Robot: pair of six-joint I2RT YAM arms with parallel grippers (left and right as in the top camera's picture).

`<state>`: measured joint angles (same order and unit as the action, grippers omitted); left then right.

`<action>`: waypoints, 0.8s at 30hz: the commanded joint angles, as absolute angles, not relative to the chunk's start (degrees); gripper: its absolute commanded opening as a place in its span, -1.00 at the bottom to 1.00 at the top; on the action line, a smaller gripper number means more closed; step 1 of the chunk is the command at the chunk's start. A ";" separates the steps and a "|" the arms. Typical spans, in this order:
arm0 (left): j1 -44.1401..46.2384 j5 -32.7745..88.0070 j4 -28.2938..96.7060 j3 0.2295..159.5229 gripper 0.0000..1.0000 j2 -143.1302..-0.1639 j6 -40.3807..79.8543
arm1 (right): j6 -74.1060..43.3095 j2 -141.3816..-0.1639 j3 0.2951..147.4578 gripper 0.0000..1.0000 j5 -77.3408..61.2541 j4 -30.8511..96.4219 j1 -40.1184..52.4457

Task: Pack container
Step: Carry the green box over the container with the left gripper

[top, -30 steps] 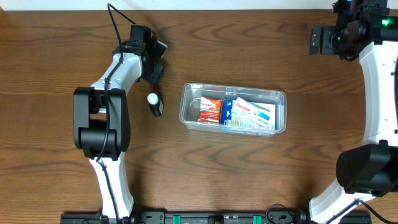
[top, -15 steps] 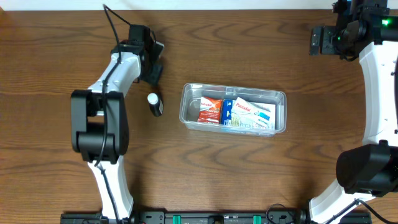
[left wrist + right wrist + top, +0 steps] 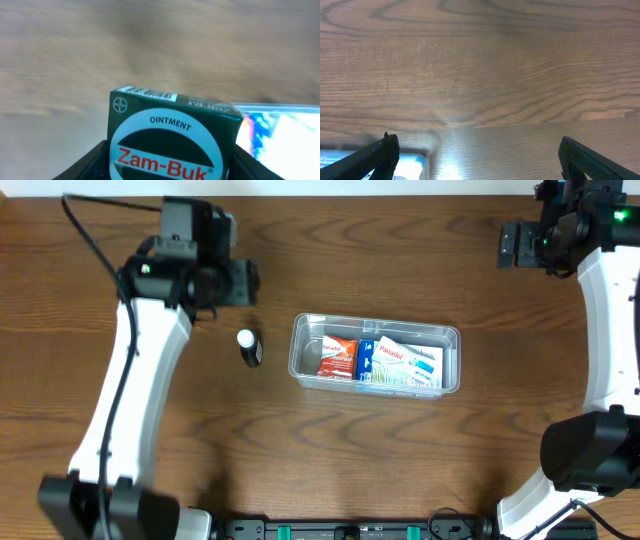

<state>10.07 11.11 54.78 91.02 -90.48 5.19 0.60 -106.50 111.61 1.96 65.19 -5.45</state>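
Note:
The container [image 3: 300, 330] is a clear rectangular tub at the table's middle, holding a red-orange box [image 3: 338, 357] and a blue-white Panadol box [image 3: 405, 363]. My left gripper [image 3: 238, 282] is up and to the left of it, raised off the table. In the left wrist view it [image 3: 170, 167] is shut on a dark green Zam-Buk ointment box [image 3: 172, 125], and the container [image 3: 285, 135] is a blur at the right. My right gripper [image 3: 508, 246] is open and empty at the far right back; the right wrist view shows its fingers [image 3: 480, 157] wide apart over bare wood.
A small dark bottle with a white cap [image 3: 248, 347] lies on the table between my left arm and the container's left end. A pale blue-white patch [image 3: 370, 167] shows at the right wrist view's lower left.
My left arm has lifted off the table and swung up and out, carrying the gripper higher. The bottle, the container and the right arm have not moved.

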 commanded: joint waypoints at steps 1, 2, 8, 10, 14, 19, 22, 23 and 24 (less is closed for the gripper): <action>14.72 14.76 58.48 91.05 0.12 -87.48 7.84 | 0.08 -106.74 112.44 0.98 2.15 65.14 -5.56; 15.90 14.76 59.53 91.05 0.13 -87.07 7.84 | 0.08 -106.72 112.44 0.99 2.15 65.14 -5.56; 24.49 11.25 62.30 90.65 0.12 -87.64 11.88 | 0.08 -106.72 112.44 0.99 2.13 65.14 -5.56; 26.89 8.88 61.45 90.37 0.12 -88.71 14.44 | 0.08 -106.72 112.44 0.99 2.15 65.14 -5.56; 30.48 4.12 59.46 90.32 0.12 -91.42 18.17 | 0.08 -106.72 112.44 0.99 2.13 65.14 -5.56; 33.56 1.76 57.28 90.32 0.11 -95.70 22.59 | 0.08 -106.72 112.44 0.99 2.13 65.14 -5.56; 35.20 0.32 56.07 90.32 0.11 -99.13 25.26 | 0.08 -106.72 112.44 0.98 2.13 65.14 -5.56; 35.55 0.10 55.83 90.32 0.11 -100.22 25.91 | 0.08 -106.72 112.44 0.98 2.13 65.14 -5.56; 35.90 0.10 55.57 90.32 0.11 -101.47 26.65 | 0.08 -106.72 112.44 0.98 2.13 65.14 -5.56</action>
